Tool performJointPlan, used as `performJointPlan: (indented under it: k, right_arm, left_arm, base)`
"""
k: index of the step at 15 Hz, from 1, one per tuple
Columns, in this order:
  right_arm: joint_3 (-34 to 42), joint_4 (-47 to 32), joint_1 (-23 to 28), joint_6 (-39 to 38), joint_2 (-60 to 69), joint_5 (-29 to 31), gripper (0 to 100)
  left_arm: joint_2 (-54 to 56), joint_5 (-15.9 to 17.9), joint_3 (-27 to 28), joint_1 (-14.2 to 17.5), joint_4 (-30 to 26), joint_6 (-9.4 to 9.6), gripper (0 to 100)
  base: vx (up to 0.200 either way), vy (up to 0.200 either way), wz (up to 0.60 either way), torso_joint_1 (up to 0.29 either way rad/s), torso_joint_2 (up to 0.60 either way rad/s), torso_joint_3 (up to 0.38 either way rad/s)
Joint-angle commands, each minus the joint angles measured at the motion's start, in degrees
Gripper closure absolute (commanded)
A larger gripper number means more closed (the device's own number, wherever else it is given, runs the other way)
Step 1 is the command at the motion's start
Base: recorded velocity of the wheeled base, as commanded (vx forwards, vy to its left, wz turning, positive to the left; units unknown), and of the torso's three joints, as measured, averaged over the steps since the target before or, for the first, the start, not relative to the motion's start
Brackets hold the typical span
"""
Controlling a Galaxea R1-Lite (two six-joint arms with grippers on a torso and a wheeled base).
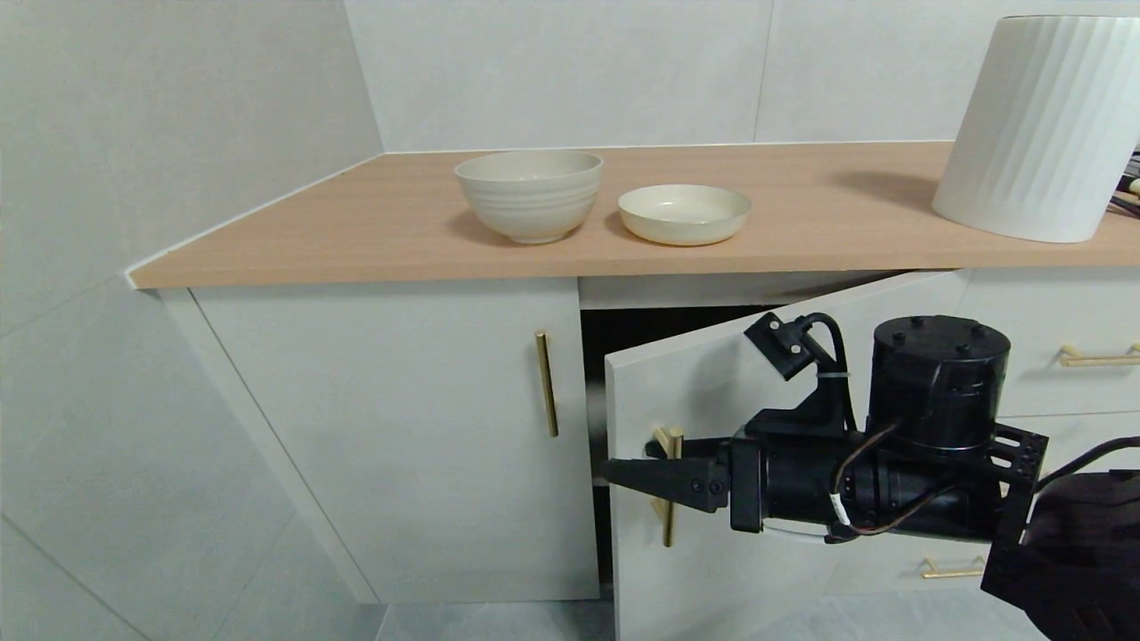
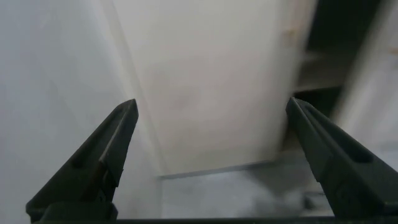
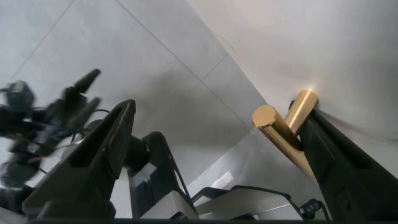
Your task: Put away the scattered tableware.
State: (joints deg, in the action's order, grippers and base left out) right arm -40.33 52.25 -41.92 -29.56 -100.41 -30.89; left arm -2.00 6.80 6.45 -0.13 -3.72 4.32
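- The left gripper (image 2: 211,106) hangs with its two dark fingers (image 2: 99,162) spread wide and nothing between them. It faces a pale cabinet front and grey floor.
- A closed cabinet door (image 1: 392,427) sits under the left part of the wooden counter (image 1: 356,231). An upright gold bar handle (image 1: 546,383) runs along its right edge.
- A deep ribbed bowl (image 1: 529,191) stands upright on the counter, set back from the front edge.
- A shallow cream dish (image 1: 684,214) sits just beside the bowl on its right. The two are close but apart.
- Below the dish, the neighbouring cabinet door (image 1: 712,392) stands partly swung out. A dark gap (image 1: 595,356) shows between it and the closed door.
- The open door's gold handle (image 1: 668,485) stands out near its free edge.
- The right gripper (image 1: 619,472) lies level at that handle, pointing left. In the right wrist view its fingers (image 3: 93,162) are parted, not clamped. The handle lies against the inner side of one of them.
- A tall white ribbed container (image 1: 1042,125) stands at the counter's far right.
- Drawer fronts with a gold pull (image 1: 1100,356) lie below it.
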Motion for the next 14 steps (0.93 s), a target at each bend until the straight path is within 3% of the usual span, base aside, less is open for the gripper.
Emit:
performJointPlan:
  k: [1,4,7,9,10,11,12,14]
  right_arm:
    - [0.2,0.3,-0.1,0.0,0.4,0.0,0]
    - [0.2,0.2,-0.5,0.1,1.0,0.0,0]
    - [0.6,0.2,-0.5,0.1,1.3,0.0,0]
    - [0.7,0.2,-0.5,0.1,1.4,0.0,0]
    - [0.7,0.2,-0.5,0.1,1.3,0.0,0]
    - [0.7,0.2,-0.5,0.1,1.1,0.0,0]
    - [0.7,0.2,-0.5,0.1,1.2,0.0,0]
    - [0.7,0.2,-0.6,0.1,1.3,0.0,0]
  left_arm:
    - [-9.9,7.3,8.2,-0.1,-3.0,-0.27,0]
    - [-26.9,16.5,16.0,-0.1,-2.2,0.69,0]
    - [-40.7,19.1,23.3,-2.3,-2.1,-0.10,0]
    - [-52.5,19.3,26.7,-7.4,-0.5,-3.26,0]
    - [-56.4,19.4,26.5,-9.9,2.8,-6.07,0]
    - [-60.5,19.4,25.5,-13.2,6.9,-10.12,0]
    - [-65.2,19.4,23.4,-16.6,11.7,-14.07,0]
    - [-75.3,18.9,18.7,-19.6,26.9,-18.99,0]
  base:
    - [0.000,0.000,0.00,0.000,0.00,0.000]
    - [0.000,0.000,0.00,0.000,0.00,0.000]
    - [0.000,0.000,0.00,0.000,0.00,0.000]
    - [0.000,0.000,0.00,0.000,0.00,0.000]
    - [0.000,0.000,0.00,0.000,0.00,0.000]
    - [0.000,0.000,0.00,0.000,0.00,0.000]
    - [0.000,0.000,0.00,0.000,0.00,0.000]
    - [0.000,0.000,0.00,0.000,0.00,0.000]
